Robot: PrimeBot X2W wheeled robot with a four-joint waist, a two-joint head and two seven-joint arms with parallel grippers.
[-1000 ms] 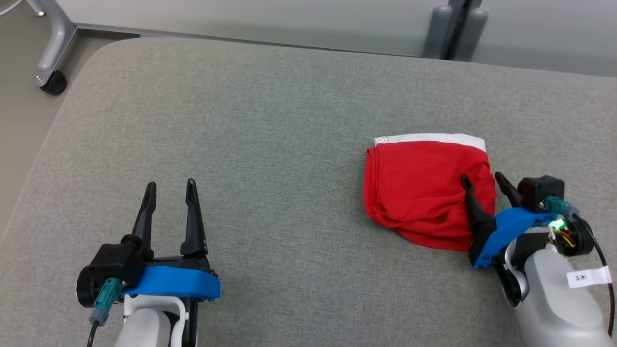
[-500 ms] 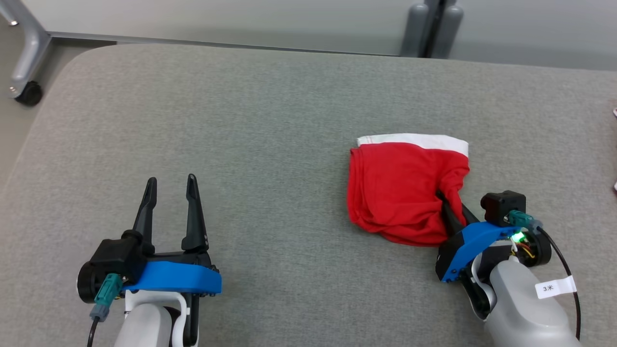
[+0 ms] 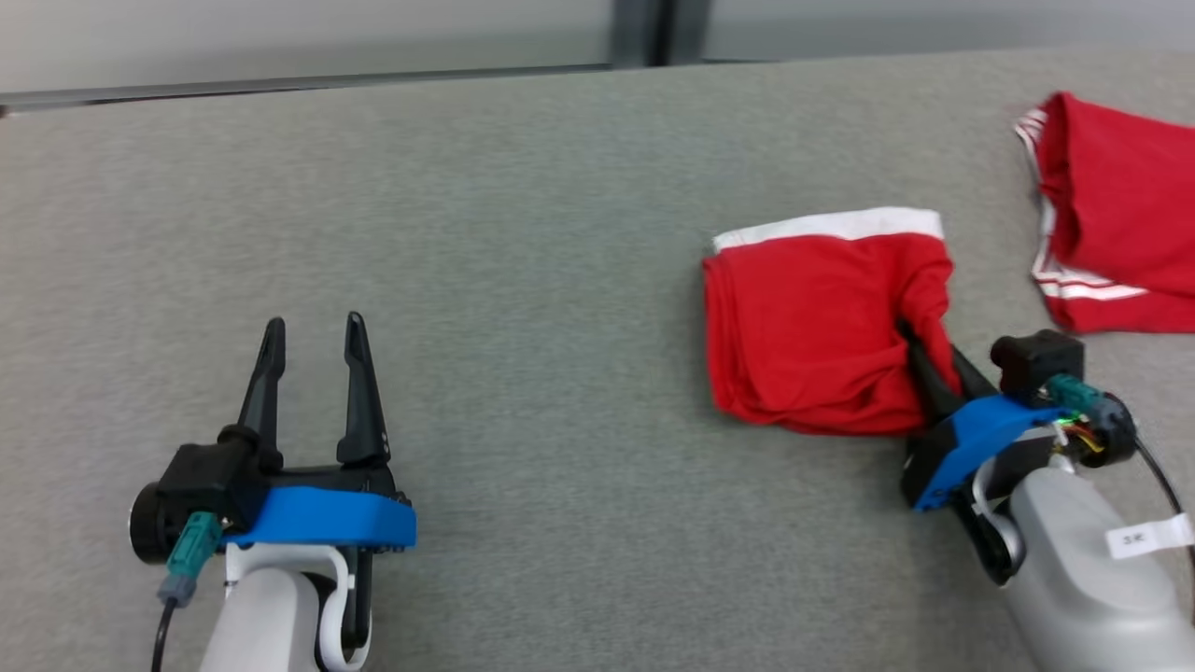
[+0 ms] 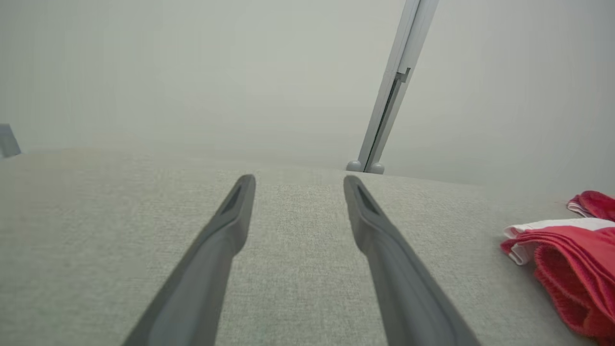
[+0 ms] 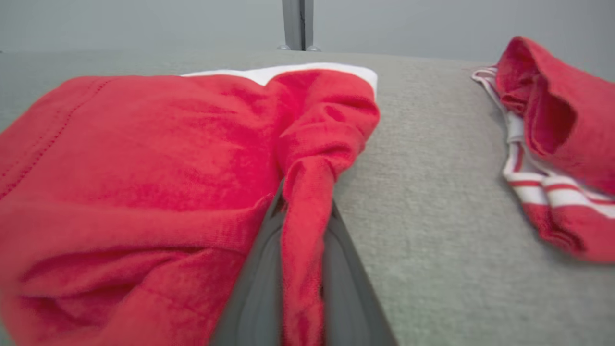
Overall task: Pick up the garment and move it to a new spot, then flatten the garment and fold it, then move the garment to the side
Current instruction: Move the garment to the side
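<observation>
Grey cloth covers the tabletop [image 3: 560, 233], with a pale wall behind it. At the right claw [image 3: 922, 343] the two dark fingers are pressed together on a bunched fold of the red garment [image 3: 803, 336], pinching its near right corner. The fabric runs up between the fingers and twists like a rope toward the pinch, which is likely why that side is gathered while the rest lies flat.

Outward from that claw, the garment spreads to the left and ahead, with its white waistband [image 3: 831, 226] along the far edge, and rests on the tabletop. A corner grip like this suits lifting or dragging the piece, so I judge the final move to the side to be in hand.

Ahead and to the right of the claw lies a second red garment [image 3: 1120, 205] with white stripes, apart from the first. Well off to the left, the left claw [image 3: 315, 327] stands spread and holds nothing, probably idle now that the flattening and folding are done.
</observation>
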